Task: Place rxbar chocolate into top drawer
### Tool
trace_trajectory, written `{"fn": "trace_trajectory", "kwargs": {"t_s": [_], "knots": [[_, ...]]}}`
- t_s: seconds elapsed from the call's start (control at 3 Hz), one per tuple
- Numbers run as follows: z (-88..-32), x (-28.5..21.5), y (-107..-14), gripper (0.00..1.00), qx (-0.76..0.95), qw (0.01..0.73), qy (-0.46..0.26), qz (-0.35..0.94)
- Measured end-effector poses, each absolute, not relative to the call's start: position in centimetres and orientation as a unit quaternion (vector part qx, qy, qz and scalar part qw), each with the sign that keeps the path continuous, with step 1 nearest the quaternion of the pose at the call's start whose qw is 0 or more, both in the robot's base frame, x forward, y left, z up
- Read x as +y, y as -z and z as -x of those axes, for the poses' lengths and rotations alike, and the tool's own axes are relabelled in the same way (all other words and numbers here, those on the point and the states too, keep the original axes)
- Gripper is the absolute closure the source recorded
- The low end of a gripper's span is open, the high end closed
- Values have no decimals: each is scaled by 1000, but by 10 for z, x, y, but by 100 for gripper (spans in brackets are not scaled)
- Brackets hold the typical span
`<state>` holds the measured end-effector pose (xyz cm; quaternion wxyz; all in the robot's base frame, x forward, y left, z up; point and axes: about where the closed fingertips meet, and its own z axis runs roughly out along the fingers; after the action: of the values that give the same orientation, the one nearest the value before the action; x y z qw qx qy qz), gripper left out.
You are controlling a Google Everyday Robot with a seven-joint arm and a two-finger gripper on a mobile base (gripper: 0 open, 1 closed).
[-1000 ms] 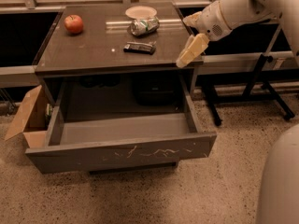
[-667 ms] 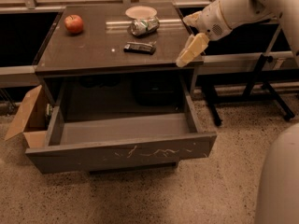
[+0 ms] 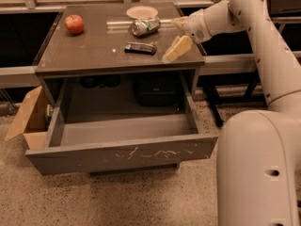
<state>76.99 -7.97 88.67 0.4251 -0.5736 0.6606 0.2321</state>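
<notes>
- Dark, nearly black in its wrapper, the rxbar chocolate (image 3: pixel 141 47) lies flat on the table (image 3: pixel 89 53), near the front edge and a little right of the middle in the camera view.
- My gripper (image 3: pixel 177 35) hangs over the table's right front corner, just beside the bar and not touching it. Its two pale fingers are spread apart with nothing between them.
- From the gripper, the bar lies toward the apple (image 3: pixel 74 24) side, at about the same depth on the table as my lower finger.
- The bar's long axis runs side to side, nearly parallel to the table's front edge, so its near short end faces my fingers.
- I judge that I must shift sideways over the bar and turn so the fingers close across its narrow width.
- The crushed can (image 3: pixel 145 26) sits just behind the bar, with a pale bowl (image 3: pixel 142 12) behind that. I judge the can is the thing I could bump on the way in.
- The top drawer (image 3: pixel 127 154) stands pulled out below the table's front, and I see dark objects at the back of it. Its grey front panel carries pale scratches.
- No writing is legible to me: the bar shows only pale markings, and the can's label is too crumpled to make out.
- I have one arm, so the reach is mine alone.
</notes>
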Motion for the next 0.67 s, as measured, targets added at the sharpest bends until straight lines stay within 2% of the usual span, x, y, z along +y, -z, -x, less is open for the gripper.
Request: {"fn": "trace_trajectory", "kwargs": {"t_s": [0.67], "knots": [[-823,-23,-850,0,668,445,-266,534]]}}
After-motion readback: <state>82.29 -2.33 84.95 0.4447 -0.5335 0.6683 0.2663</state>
